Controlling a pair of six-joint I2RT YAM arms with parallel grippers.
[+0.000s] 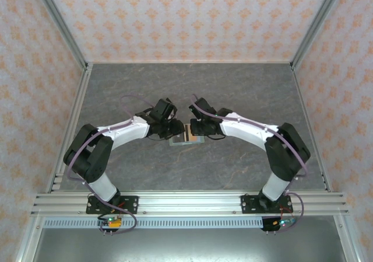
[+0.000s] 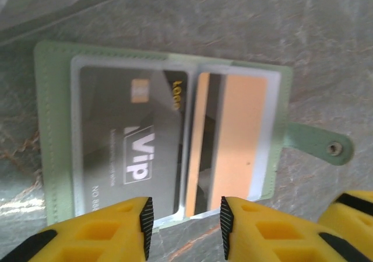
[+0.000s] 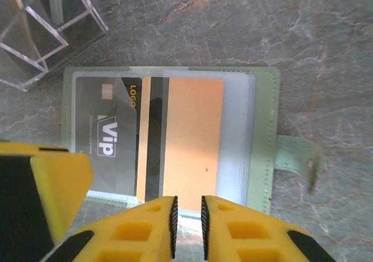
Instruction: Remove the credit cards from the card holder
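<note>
The left fingers (image 2: 131, 230), yellow with black ribbed pads, stand apart with a wide gap and hold nothing, their tips over the near edge of the holder (image 2: 55, 133). The right fingers (image 3: 154, 230) are drawn almost together, with a thin slit between the pads, right at the holder's near edge below the orange card (image 3: 189, 139); whether they pinch anything there cannot be told. The holder lies flat and opened out on the table (image 3: 280, 23), between the two arms at the middle of the top view. It is sage green with a stitched border, and clear plastic sleeves (image 2: 274, 128) cover its inside. On its left panel sits a grey card (image 2: 128, 151), printed "Vip" in white, with a small gold chip and gold lettering along its right edge. The orange card lies beside it toward the right, plain but for a dark stripe running down its left side, and its left edge lies close to the grey card. From the right side of the holder a short green tab (image 2: 320, 145) sticks out and lies on the table, with a metal snap near its end. Past the holder's far left corner stands a clear box (image 3: 41, 34). The table is grey with marble veins, and patterned pink walls (image 1: 186, 17) rise behind it.
</note>
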